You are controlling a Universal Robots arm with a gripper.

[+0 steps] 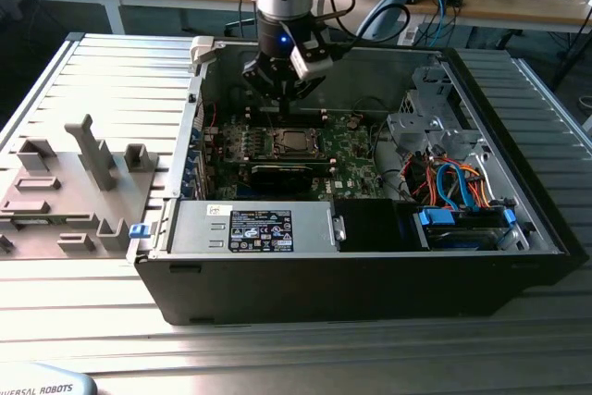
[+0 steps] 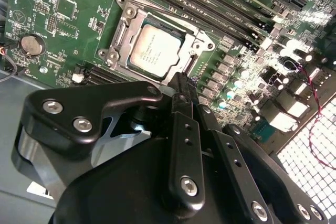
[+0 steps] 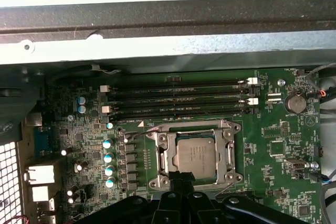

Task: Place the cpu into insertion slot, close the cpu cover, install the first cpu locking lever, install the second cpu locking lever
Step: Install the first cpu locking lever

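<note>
The cpu (image 3: 195, 157) lies flat in the insertion slot (image 3: 231, 128) on the green board, its silver-grey top showing in both wrist views (image 2: 155, 51) and in the exterior view (image 1: 294, 141). The cpu cover (image 3: 160, 156) lies down around the chip as a silvery frame (image 2: 198, 39). Thin lever wires run along the frame's edges. My gripper (image 1: 282, 76) hangs above the board inside the case. Its black fingers are pressed together with nothing between them, and its tip (image 2: 181, 83) sits just off one edge of the socket (image 3: 181, 178).
Long memory slots (image 3: 178, 98) run beside the socket, toward the case's metal wall (image 3: 168, 51). A black card (image 1: 282, 173) and the power supply (image 1: 259, 228) sit in front of the socket in the exterior view. Drive cages and cables (image 1: 453, 182) fill that view's right. Grey fixtures (image 1: 88, 154) stand outside on the left.
</note>
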